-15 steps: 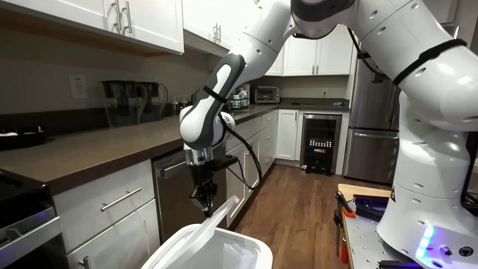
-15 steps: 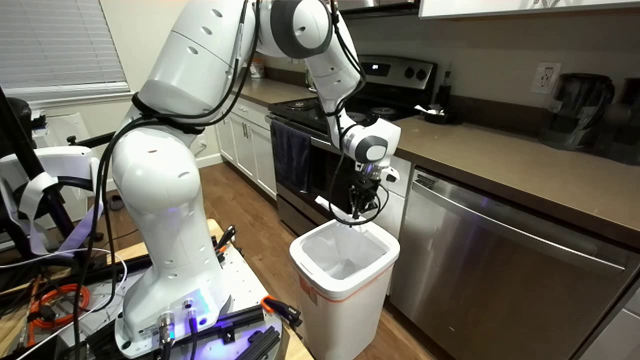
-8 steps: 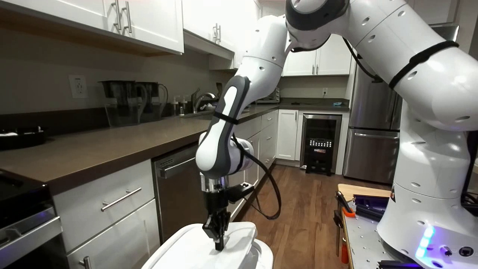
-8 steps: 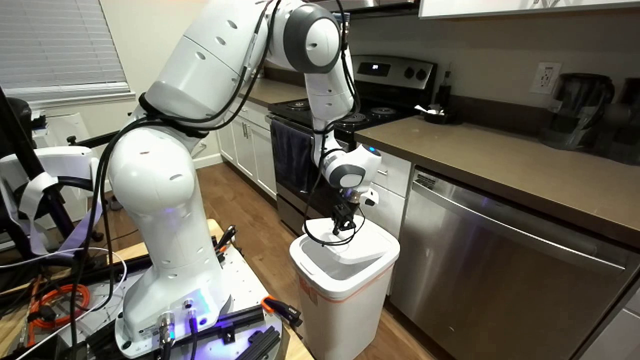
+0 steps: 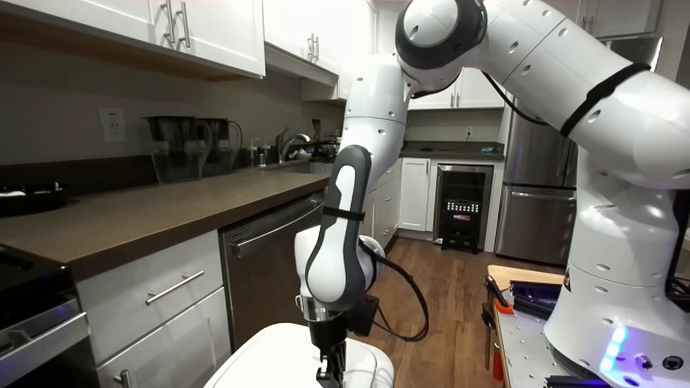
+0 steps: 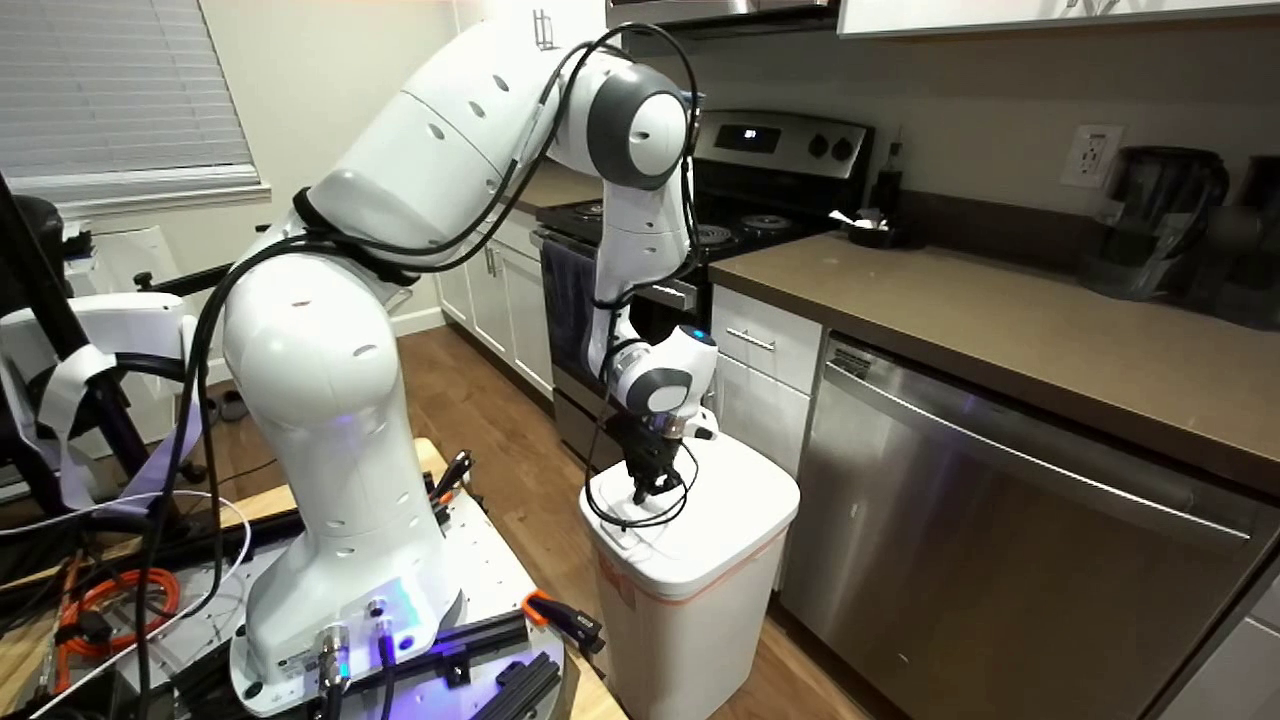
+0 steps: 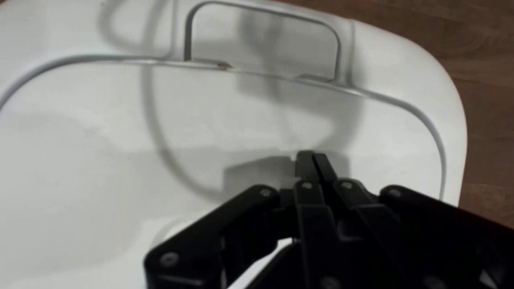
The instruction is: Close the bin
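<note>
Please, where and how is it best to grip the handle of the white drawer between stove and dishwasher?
Probably the middle of the handle, coming from the front and closing above and below it: it is a horizontal bar that stands out from the drawer. The end effector is shut, so it should open first.

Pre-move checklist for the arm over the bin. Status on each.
1. Lid down on the bin: ok, it lies level in the rim.
2. Latch caught: cannot tell; the wrist view shows the small rim panel and its seams, but no engagement.
3. Gripper shut and holding nothing: ok, the fingertips are together.
4. Fingertips off the lid: cannot tell; they are at or just above it.
5. Black cable clear of the lid: cannot tell; its loop hangs near the gripper in both exterior views.
6. Bin upright: ok.
</note>
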Robot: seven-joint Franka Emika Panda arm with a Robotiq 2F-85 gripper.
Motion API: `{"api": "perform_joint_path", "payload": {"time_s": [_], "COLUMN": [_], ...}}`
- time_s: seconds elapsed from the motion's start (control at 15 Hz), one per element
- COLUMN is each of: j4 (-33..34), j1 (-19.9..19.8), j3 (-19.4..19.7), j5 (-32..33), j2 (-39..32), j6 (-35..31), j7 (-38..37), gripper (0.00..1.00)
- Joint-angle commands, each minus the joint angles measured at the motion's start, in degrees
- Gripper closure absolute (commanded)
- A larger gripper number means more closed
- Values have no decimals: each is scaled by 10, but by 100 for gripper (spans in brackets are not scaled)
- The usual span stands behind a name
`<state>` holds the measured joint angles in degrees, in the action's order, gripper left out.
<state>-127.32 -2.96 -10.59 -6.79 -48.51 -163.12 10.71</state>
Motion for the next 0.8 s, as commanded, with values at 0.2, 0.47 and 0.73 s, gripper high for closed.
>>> {"api": "perform_joint_path", "payload": {"time_s": [0.2, 0.47, 0.73], "j4": [11, 57, 111], "j1": [45, 45, 51], "j3": [19, 12, 22], "j5": [58, 44, 40], "j2": [32, 68, 100], "j6": [65, 232, 378], "j7": [-14, -21, -36], "gripper": [95, 95, 95]}}
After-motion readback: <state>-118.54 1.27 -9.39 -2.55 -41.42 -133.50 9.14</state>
